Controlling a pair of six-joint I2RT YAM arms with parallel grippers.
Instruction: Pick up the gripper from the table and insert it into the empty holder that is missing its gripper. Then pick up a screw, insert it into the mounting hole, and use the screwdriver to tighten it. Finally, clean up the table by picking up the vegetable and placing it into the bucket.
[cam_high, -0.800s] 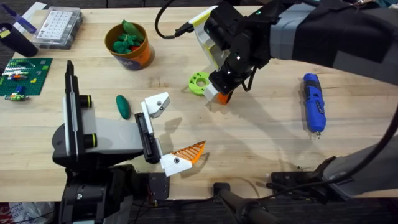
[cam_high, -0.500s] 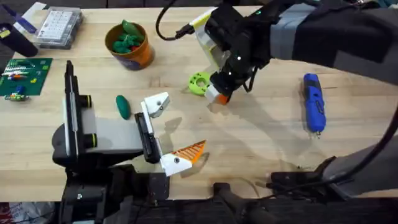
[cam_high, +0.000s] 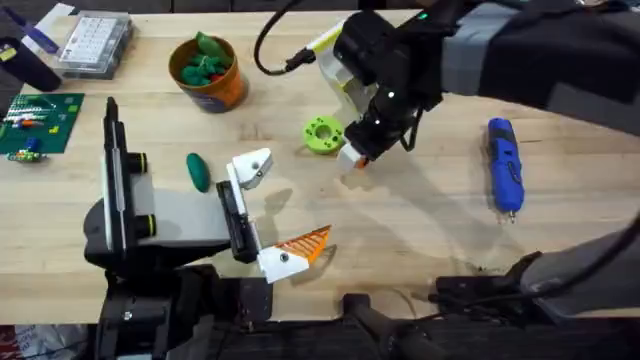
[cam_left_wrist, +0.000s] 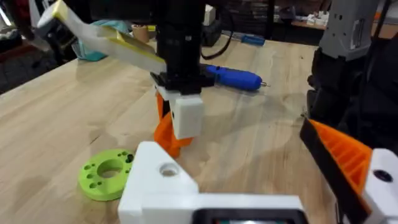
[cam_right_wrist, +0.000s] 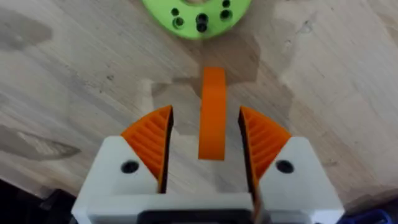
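Note:
The solid orange gripper stands on the table beside a lime-green disc. My right gripper is open and straddles it, with a gap at each ribbed pad. From overhead the right gripper covers most of the piece. My left gripper rests open at the lower left. Its fingerless white holder shows the mounting hole; its other bracket carries an orange ribbed finger. The dark green vegetable lies left of the holder. The blue screwdriver lies at the right. The orange bucket stands at the back left.
The bucket holds bunched green toys. A clear parts box and a green studded plate sit at the far left. The right arm's body spans the upper right of the table. Bare wood lies between the disc and the screwdriver.
My right gripper has shifted slightly to the right. The left arm has not moved.

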